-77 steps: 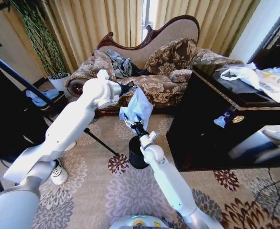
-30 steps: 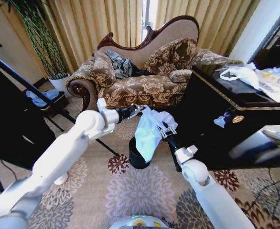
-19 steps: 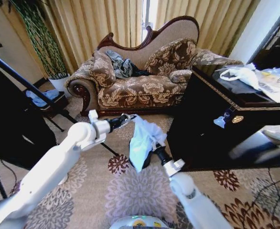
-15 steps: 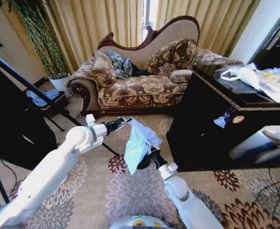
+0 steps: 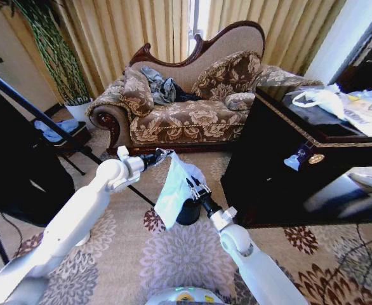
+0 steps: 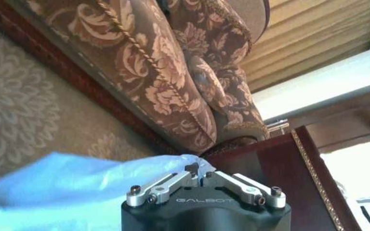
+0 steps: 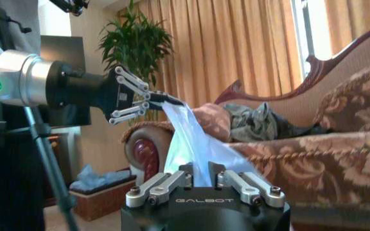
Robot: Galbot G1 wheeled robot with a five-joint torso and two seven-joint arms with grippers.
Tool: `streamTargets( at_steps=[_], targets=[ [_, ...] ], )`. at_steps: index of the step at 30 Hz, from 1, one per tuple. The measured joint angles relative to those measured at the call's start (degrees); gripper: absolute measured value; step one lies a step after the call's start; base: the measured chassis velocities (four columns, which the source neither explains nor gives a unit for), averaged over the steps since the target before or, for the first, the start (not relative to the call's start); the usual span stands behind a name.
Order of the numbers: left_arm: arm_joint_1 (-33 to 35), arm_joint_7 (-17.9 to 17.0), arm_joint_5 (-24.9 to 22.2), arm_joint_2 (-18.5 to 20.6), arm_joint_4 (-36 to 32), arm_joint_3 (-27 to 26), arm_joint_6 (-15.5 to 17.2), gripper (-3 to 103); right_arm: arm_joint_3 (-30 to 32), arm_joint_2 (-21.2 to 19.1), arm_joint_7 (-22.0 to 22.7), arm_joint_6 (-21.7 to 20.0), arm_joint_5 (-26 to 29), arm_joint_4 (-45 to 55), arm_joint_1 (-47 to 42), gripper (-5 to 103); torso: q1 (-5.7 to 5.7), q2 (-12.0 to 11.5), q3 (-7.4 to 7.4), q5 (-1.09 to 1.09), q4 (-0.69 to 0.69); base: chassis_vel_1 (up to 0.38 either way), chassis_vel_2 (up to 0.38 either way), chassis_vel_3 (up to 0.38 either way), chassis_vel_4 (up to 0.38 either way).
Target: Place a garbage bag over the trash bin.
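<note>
The garbage bag (image 5: 172, 190), pale blue and crinkly, hangs stretched between my two grippers over the carpet in front of the sofa. My left gripper (image 5: 164, 152) is shut on the bag's upper corner. My right gripper (image 5: 191, 185) is closing on the bag's edge lower down, just above the trash bin (image 5: 190, 215). The bin is a small black cylinder, mostly hidden behind the bag and my right wrist. In the left wrist view the fingertips pinch the bag (image 6: 69, 190). In the right wrist view the bag (image 7: 188, 139) runs up to the left gripper (image 7: 167, 99).
A patterned brown sofa (image 5: 186, 114) stands behind. A tall black cabinet (image 5: 287, 165) is close on the right, with white plastic bags and papers (image 5: 338, 101) on top. A black tripod leg (image 5: 46, 121) crosses at the left. Flowered carpet (image 5: 173, 254) lies open in front.
The bag came down from in front of the sofa to the bin. In the last half second both grippers rose slightly, and the bag hangs a little further left.
</note>
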Motion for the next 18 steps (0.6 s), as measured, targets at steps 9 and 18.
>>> streamTargets(
  at_steps=[9,18],
  targets=[
    [-5.4,0.3,0.1,-3.0,2.8,5.3,-0.1,0,3.3,-1.3,0.3,-1.6,4.3,1.0,2.5,0,0.00,0.0,0.00,-0.02,-0.02,0.000,0.000,0.000,0.000],
    [-7.0,-1.1,-1.1,-2.8,-0.4,6.5,-0.8,0,2.0,2.6,2.2,-1.2,2.4,-4.1,5.3,0,0.00,0.0,0.00,-0.01,0.01,0.000,0.000,0.000,0.000]
  ],
)
